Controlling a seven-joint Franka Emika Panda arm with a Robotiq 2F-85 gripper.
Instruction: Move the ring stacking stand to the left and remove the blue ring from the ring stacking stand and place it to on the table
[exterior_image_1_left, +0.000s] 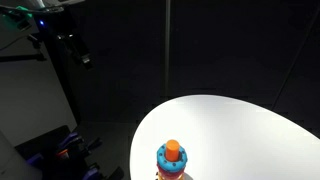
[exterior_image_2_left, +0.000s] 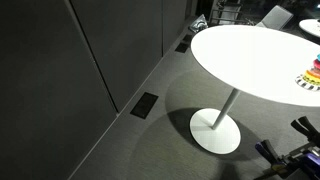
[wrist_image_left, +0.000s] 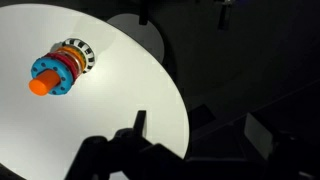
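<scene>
Hanging well apart from the stand (wrist_image_left: 74, 58), your gripper (wrist_image_left: 128, 146) is too dark to tell open from closed; the stand sits on the table (wrist_image_left: 110, 112), ring (wrist_image_left: 46, 74) around its post.

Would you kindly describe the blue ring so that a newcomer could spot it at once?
Find the round white table; on it stands a small stacking stand. The blue ring sits just under its orange top, above a red ring, and is the only blue piece.

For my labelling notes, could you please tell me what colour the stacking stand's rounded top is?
The stand's rounded top is orange, clearest in the wrist view.
</scene>
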